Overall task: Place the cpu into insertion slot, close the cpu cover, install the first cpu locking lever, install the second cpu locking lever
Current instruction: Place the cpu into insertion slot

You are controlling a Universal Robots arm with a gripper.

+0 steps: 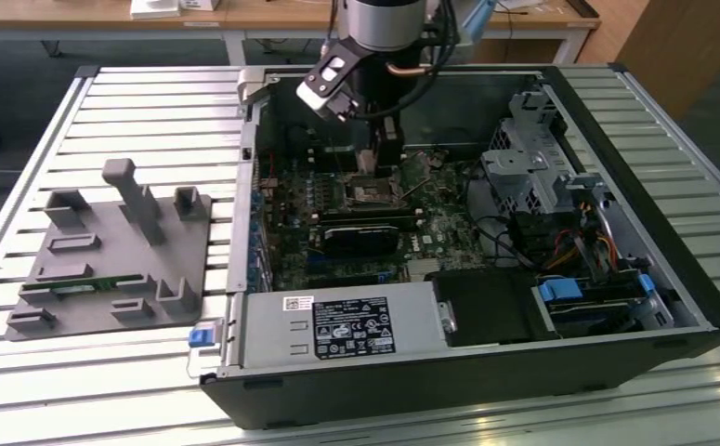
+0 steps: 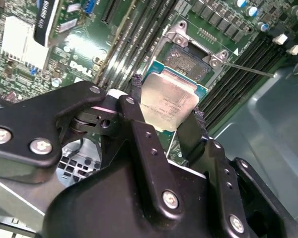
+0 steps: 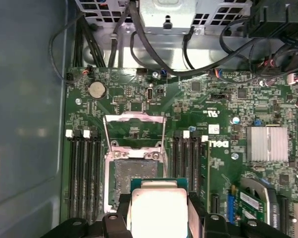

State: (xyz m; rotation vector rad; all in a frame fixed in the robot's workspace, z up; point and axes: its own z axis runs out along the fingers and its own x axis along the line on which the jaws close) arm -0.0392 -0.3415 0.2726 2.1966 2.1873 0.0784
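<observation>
In the exterior view, a robot arm reaches down into an open computer case (image 1: 657, 279) lying on a slatted table (image 1: 149, 111). Its gripper (image 1: 378, 158) hangs just above the insertion slot (image 1: 373, 193) on the green circuit board (image 1: 440, 237). A black card (image 1: 362, 232) sits just beyond the slot toward the camera, a labelled power supply (image 1: 341, 325) fills the near corner of the case, and a grey fixture (image 1: 111, 251) rests on the table to the exterior view's left. In the second wrist view, the gripper (image 2: 167, 101) is clamped on the cpu (image 2: 171, 94), its two black fingers (image 2: 136, 106) pressing opposite edges of the chip's silvery-beige top. The cpu is held flat next to the insertion slot (image 2: 188, 57), whose dark contact field lies uncovered inside its grey metal rim. A thin wire lever (image 2: 248, 69) juts from the rim's corner across the long memory slots (image 2: 238, 82), and a finned heatsink (image 2: 22, 42) stands well apart on the board. In the first wrist view, the gripper (image 3: 160, 198) grips the cpu (image 3: 159, 215), which overlaps the near edge of the insertion slot (image 3: 134, 176) and is not seated in it. The cpu cover (image 3: 134, 117) stands swung open on the slot's far side, green board showing through its square window. Memory slots (image 3: 84, 168) flank the socket on both sides. A coin battery (image 3: 96, 89), a heatsink (image 3: 267, 144) and a tangle of black cables (image 3: 154, 54) lie farther out.
</observation>
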